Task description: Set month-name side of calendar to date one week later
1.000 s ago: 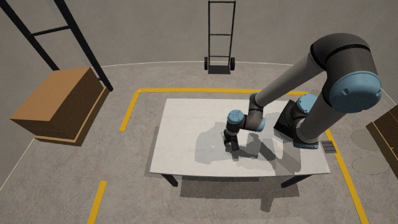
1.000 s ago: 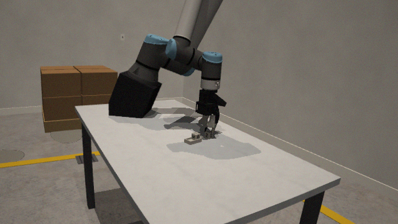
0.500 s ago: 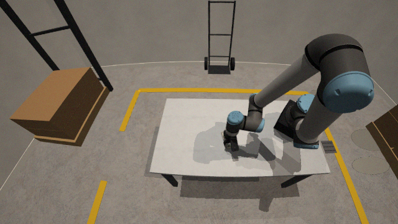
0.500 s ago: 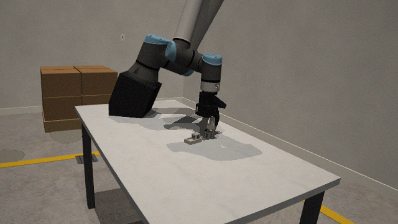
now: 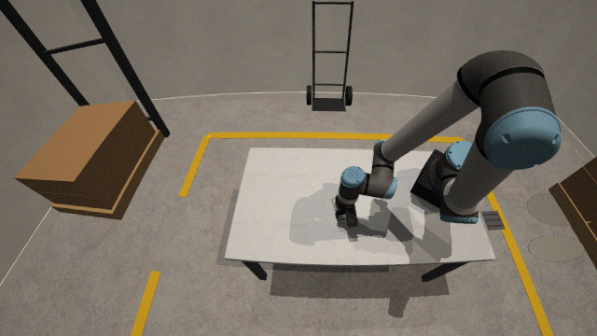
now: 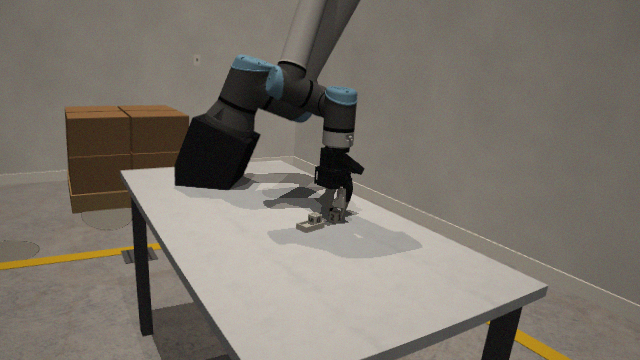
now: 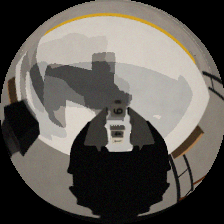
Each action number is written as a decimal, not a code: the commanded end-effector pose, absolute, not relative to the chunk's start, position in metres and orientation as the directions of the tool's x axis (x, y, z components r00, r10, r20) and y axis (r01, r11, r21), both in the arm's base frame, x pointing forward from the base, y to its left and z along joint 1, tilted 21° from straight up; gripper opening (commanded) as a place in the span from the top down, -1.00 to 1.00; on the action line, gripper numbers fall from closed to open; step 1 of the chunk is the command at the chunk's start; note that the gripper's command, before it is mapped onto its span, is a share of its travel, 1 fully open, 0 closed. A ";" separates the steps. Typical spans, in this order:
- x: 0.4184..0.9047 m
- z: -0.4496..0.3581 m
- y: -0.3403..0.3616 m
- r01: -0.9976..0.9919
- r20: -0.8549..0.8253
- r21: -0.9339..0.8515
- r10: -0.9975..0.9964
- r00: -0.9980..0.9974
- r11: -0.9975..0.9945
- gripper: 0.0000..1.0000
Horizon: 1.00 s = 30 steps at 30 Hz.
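Note:
One digit cube (image 6: 334, 216) (image 7: 117, 109) rests on the table beside the tray. It shows a 2 in the exterior view and a 6 or 9 on its top in the wrist view. My gripper (image 5: 347, 223) (image 6: 337, 209) (image 7: 117, 107) points down at this cube, its jaws partly open, with the fingertips at either side of it. The other cube (image 6: 315, 218) (image 7: 117, 133) sits in the small pale tray (image 6: 310, 227); its digits are too small to read surely. The month's name is not readable. The gripper hides cubes and tray in the top view.
The white table (image 5: 270, 187) (image 6: 280, 290) carries the robot base (image 6: 215, 155) at one end. The tray with its cube stands close to the fingers. Cardboard boxes (image 5: 84, 145) (image 6: 125, 145) and a hand truck (image 5: 330, 52) stand on the floor away from the table.

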<state>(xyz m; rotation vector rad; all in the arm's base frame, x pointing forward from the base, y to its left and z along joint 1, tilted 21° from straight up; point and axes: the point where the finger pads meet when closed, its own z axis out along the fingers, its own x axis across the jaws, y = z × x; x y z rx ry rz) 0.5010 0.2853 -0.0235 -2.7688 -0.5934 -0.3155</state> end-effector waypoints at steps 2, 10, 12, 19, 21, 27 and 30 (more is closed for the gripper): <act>0.503 -0.022 0.286 0.430 0.274 -0.232 0.365 0.890 -0.873 0.44; 0.503 -0.022 0.286 0.430 0.274 -0.232 0.365 0.890 -0.873 0.44; 0.503 -0.022 0.286 0.430 0.274 -0.232 0.365 0.890 -0.873 0.44; 0.503 -0.022 0.286 0.430 0.274 -0.232 0.365 0.890 -0.873 0.80; 0.503 -0.022 0.286 0.430 0.274 -0.232 0.365 0.890 -0.873 0.80; 0.503 -0.022 0.286 0.430 0.274 -0.232 0.365 0.890 -0.873 0.80; 0.503 -0.022 0.286 0.430 0.274 -0.232 0.365 0.890 -0.873 0.80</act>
